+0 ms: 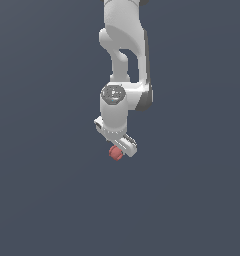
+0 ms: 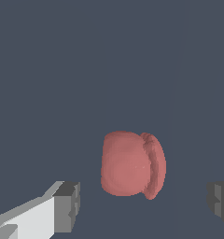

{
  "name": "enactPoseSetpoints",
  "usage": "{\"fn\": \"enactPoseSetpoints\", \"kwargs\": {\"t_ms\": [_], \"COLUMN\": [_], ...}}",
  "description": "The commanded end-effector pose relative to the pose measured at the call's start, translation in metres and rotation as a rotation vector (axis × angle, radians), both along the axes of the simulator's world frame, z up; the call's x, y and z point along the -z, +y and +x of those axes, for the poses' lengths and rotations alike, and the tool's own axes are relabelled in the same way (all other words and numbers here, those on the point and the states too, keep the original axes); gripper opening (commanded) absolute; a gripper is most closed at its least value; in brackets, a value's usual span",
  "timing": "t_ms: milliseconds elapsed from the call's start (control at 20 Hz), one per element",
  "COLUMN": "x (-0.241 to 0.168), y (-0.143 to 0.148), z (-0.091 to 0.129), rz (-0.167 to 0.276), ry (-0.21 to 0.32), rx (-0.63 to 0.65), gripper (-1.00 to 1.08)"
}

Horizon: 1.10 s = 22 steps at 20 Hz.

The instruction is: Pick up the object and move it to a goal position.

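We see the object (image 2: 132,163), a matte red, lumpy ball with a ridged fold down one side, against a plain dark grey background (image 1: 192,200). Our white tool (image 2: 142,205) hangs directly above it, its grey-padded fingers (image 2: 67,205) spread wide on either side, neither touching the ball.

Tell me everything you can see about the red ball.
The red ball is small, matte and lumpy, roughly round, with a ridged seam down one side. It sits between the open gripper's two grey fingertips, with clear gaps either side, so nothing visibly touches it. In the exterior view it shows just below the white gripper, against plain dark grey.
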<state>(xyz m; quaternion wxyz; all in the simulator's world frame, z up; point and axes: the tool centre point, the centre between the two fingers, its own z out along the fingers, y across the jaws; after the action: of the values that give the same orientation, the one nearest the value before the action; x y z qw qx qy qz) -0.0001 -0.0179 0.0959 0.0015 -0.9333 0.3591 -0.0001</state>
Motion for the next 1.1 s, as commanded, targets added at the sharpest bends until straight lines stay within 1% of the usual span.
{"fn": "enactPoseSetpoints", "kwargs": {"t_ms": [0, 450, 850, 1050], "x": [0.003, 0.009, 0.045, 0.055], "y": [-0.001, -0.002, -0.002, -0.002], "z": [0.0, -0.001, -0.002, -0.002], "rz": [-0.002, -0.003, -0.003, -0.003], "ry": [0.001, 0.002, 0.001, 0.001], "rx": [0.027, 0.041, 0.045, 0.046], "gripper": [1.0, 1.0, 1.0, 1.0]}}
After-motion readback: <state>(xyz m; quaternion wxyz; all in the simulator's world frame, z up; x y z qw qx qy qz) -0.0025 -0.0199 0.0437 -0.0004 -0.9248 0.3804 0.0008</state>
